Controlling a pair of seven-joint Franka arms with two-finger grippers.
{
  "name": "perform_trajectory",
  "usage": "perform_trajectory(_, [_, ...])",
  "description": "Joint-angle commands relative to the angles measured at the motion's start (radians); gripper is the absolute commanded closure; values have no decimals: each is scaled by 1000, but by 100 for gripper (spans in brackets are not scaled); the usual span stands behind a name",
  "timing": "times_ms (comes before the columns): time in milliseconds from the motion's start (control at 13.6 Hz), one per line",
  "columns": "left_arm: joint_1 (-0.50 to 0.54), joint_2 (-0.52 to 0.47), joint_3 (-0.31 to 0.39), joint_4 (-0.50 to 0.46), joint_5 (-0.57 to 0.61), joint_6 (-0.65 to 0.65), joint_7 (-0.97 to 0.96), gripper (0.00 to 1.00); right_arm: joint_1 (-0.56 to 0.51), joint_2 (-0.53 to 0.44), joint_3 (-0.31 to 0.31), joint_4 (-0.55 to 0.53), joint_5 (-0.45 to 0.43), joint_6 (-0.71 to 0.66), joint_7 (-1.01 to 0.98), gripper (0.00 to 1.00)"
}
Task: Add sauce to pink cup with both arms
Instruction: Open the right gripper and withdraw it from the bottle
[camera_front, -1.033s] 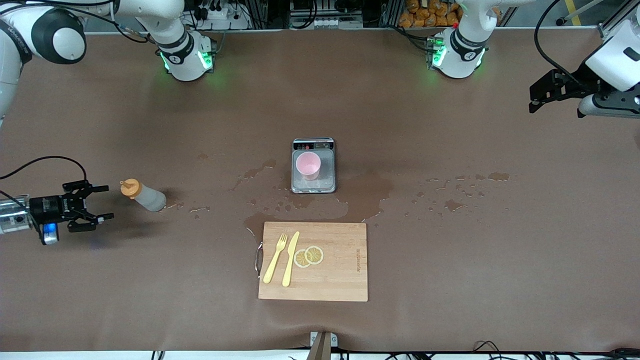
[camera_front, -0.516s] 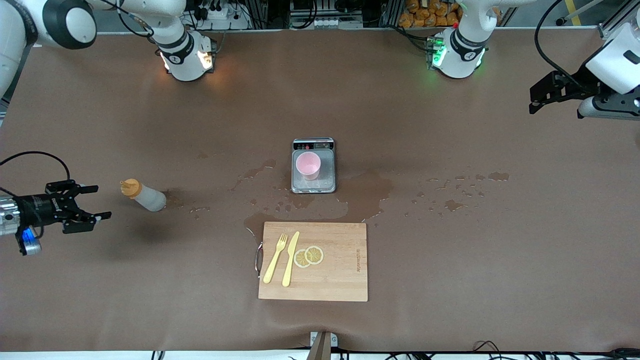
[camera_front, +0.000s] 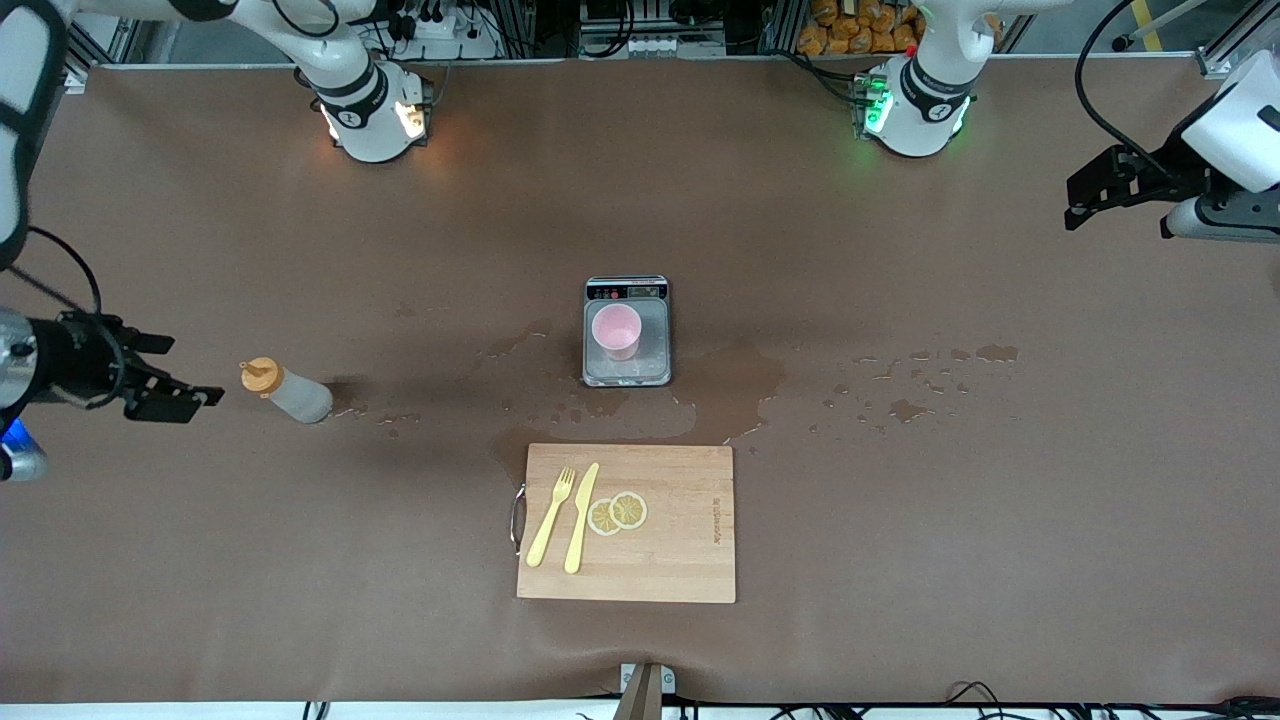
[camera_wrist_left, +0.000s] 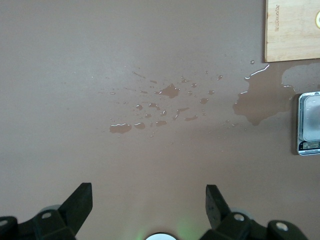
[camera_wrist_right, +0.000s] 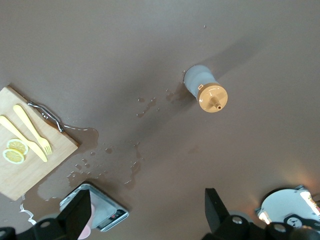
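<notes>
The sauce (camera_front: 285, 391) stands upright on the table (camera_front: 960, 520) toward the right arm's end, its orange cap (camera_wrist_right: 212, 97) on top, with small wet spots just beside its base. The right gripper (camera_front: 165, 375) hangs above the table near that end, well apart from the sauce, its fingers (camera_wrist_right: 75, 216) spread wide and holding nothing. The pink cup (camera_front: 616, 331) sits upright on the grey scale (camera_front: 627, 372) at the table's middle. A puddle (camera_front: 735, 385) spreads around the scale's nearer edge and reaches the cutting board (camera_front: 680, 560), which lies nearer to the front camera than the scale. On the board rest a yellow fork (camera_front: 551, 517), a yellow knife (camera_front: 581, 518) beside it, and two lemon slices (camera_front: 617, 513) just beside the knife. Scattered droplets (camera_front: 920, 380) mark the table toward the left arm's end. The left gripper (camera_front: 1105, 190) waits high over that end, well apart from the cup, its fingers (camera_wrist_left: 80, 204) spread and empty.
</notes>
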Motion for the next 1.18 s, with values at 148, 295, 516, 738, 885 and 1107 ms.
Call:
perform_trajectory(148, [-4, 4, 2, 14, 12, -15, 4, 0, 64, -174, -53, -219, -52, 156, -186, 0])
perform_trajectory(295, [-9, 4, 1, 16, 12, -15, 0, 0, 32, -272, -56, -383, -58, 248, -351, 0])
perform_trajectory(516, [-18, 4, -3, 16, 12, -19, -5, 0, 10, -394, -49, -578, -93, 364, -425, 0])
perform_trajectory(738, [-17, 5, -4, 18, 12, -19, -7, 0, 6, -406, -34, -609, -104, 378, -429, 0])
perform_trajectory(885, [-17, 5, -6, 18, 12, -19, -7, 0, -45, -466, 56, -710, -136, 469, -429, 0])
perform_trajectory(1107, [-10, 5, -6, 16, 12, -19, -4, 0, -113, -530, 137, -823, -159, 554, -422, 0])
